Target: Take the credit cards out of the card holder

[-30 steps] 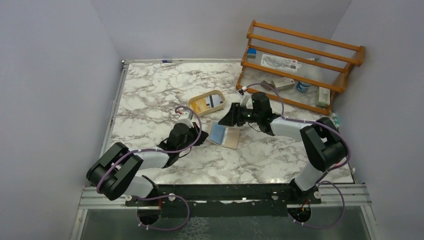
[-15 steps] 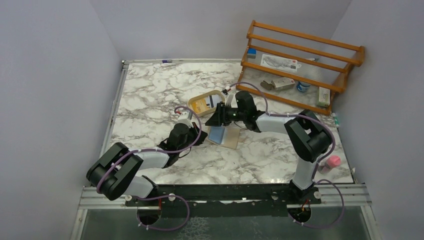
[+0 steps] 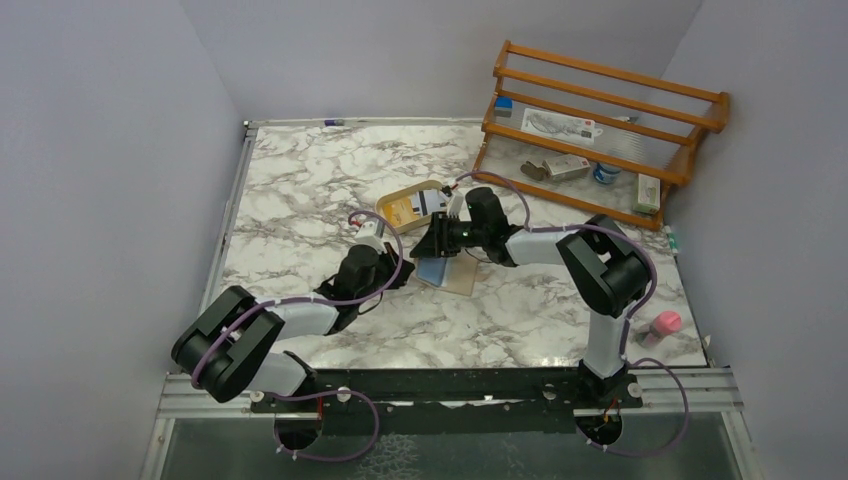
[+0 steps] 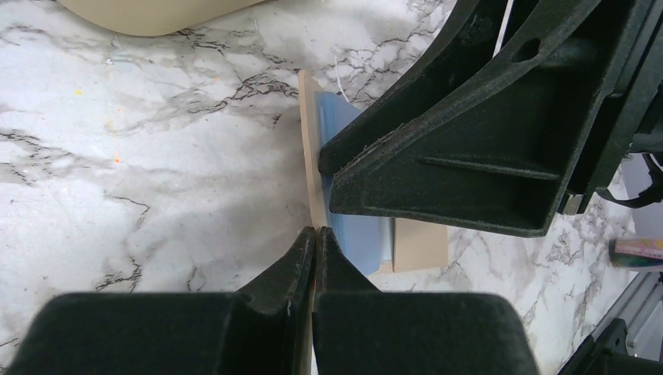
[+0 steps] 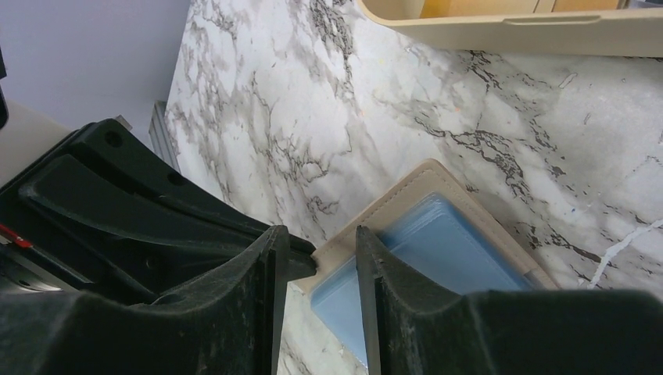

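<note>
The card holder [image 4: 420,244] lies open on the table [image 3: 300,180] near the tray [image 5: 508,33], a blue card [image 5: 453,250] on its inner face. Whether more cards lie beneath cannot be told, and from above the right gripper [image 5: 317,234] covers much of both. Its jaws stand apart, straddling the holder's corner and the card's edge. The left gripper [image 4: 313,233], closed tight, has its tips at the holder's edge; pinching or only pressing is unclear. The right arm [image 3: 560,245] reaches leftward, low; the left arm [image 3: 300,315] stretches forward.
</note>
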`<act>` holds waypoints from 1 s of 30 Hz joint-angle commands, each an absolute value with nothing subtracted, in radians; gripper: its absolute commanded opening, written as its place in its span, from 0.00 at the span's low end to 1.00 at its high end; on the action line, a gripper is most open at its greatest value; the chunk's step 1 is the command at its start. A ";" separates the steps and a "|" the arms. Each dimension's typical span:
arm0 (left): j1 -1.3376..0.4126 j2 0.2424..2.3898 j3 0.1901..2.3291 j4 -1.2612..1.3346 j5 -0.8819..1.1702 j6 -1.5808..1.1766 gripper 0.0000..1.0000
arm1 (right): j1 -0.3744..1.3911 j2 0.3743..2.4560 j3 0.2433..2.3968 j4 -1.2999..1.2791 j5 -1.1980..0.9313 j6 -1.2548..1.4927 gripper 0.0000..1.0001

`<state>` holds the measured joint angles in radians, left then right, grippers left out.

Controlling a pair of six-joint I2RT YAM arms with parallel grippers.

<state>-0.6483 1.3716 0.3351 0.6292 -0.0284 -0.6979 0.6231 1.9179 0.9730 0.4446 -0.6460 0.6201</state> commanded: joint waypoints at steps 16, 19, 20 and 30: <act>-0.652 1.271 0.342 0.578 -0.106 -0.668 0.00 | 0.631 1.871 0.897 0.257 -0.494 0.485 0.46; -0.652 1.268 0.341 0.570 -0.111 -0.667 0.00 | 0.631 1.832 0.894 0.189 -0.445 0.447 0.48; -0.652 1.266 0.339 0.568 -0.112 -0.668 0.00 | 0.631 1.817 0.894 0.170 -0.430 0.436 0.48; -0.651 1.248 0.332 0.553 -0.131 -0.667 0.00 | 0.631 1.673 0.921 -0.012 -0.372 0.322 0.56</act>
<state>-0.6502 1.2652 0.3347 0.5404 -0.0994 -0.6830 0.6239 1.7561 0.9127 0.0952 -0.4248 0.3962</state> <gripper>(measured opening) 0.002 0.547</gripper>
